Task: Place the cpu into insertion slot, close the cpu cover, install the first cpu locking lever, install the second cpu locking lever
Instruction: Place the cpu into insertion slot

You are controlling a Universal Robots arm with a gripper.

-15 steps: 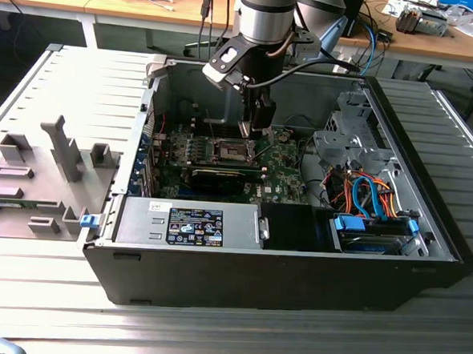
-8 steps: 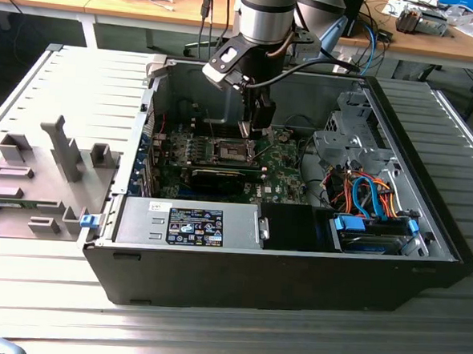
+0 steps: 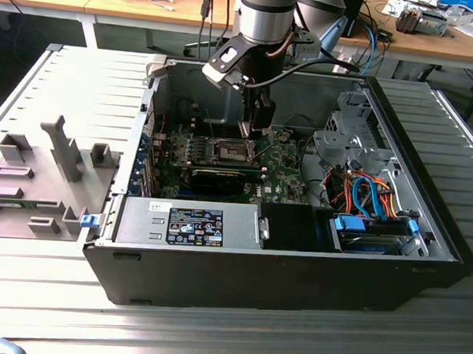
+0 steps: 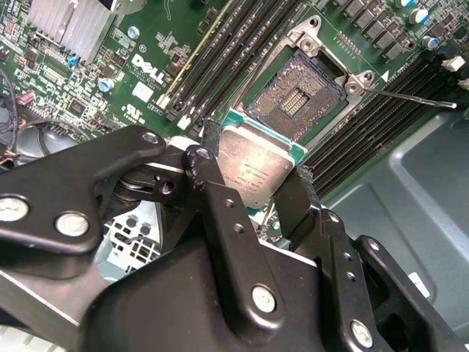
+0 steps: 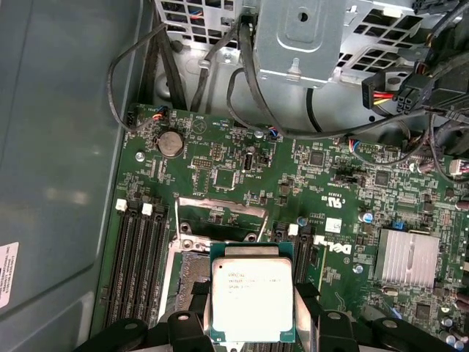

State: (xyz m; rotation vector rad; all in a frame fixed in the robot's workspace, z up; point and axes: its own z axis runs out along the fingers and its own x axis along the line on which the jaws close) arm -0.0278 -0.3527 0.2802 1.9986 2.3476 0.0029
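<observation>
In the exterior view the case (image 3: 214,276) lies on its side on the counter (image 3: 226,341) with its open face up, so the arm can come straight down at the board (image 3: 289,168). The claw (image 3: 258,132) hangs inside the case, close over the board and just beside the slot (image 3: 232,151), toward the exterior view's right.

In the second wrist view the claw (image 4: 253,183) is closed on the cpu (image 4: 253,169), with one finger on each of two opposite edges and the metal face turned up toward the camera. I judge the edge grip is meant to keep the underside untouched and let the chip go down flat. The slot (image 4: 297,99) is open, its contact field bare with nothing resting in it. The cpu sits apart from it, near one side and not yet seated. A thin lever (image 4: 410,97) is swung out clear of the slot. Being unhooked is probably what lets the frame stay open.

In the first wrist view the cpu (image 5: 251,297) is held about level with the board and hides part of the slot (image 5: 192,264). The cover (image 5: 221,216) appears tipped up at the slot's far edge, out of the chip's way, which leaves the opening free from above.
</observation>
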